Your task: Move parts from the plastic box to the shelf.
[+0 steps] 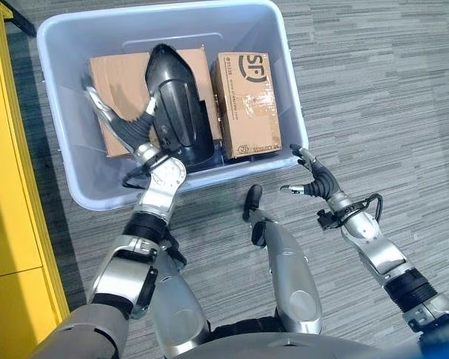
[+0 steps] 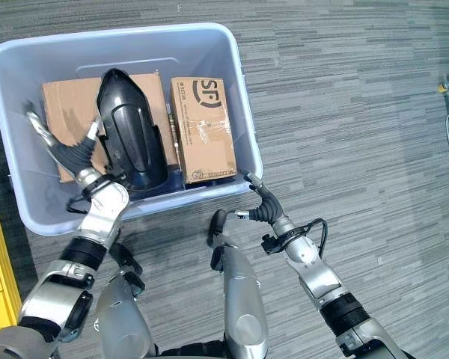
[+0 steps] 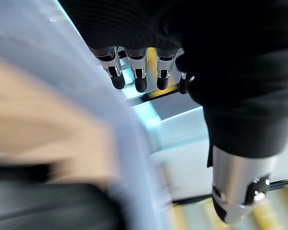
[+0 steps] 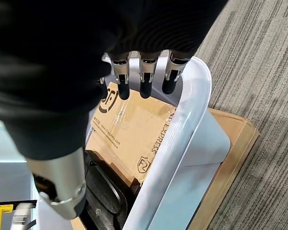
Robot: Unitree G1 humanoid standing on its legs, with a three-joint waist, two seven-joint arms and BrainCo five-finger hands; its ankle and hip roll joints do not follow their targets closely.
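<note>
Even, bright overhead light; soft shadows inside the plastic box (image 1: pixel 67 45). Left wrist view heavily motion-blurred. Glare on the taped cardboard box (image 1: pixel 248 105).

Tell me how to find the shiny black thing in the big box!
Look for the pale blue plastic box on the grey carpet. Inside it lie two brown cardboard boxes, and the black part lies between them, resting partly on the bigger one. It is the one glossy, rounded, pointed-ended thing there; its neighbours are flat and brown.
</note>
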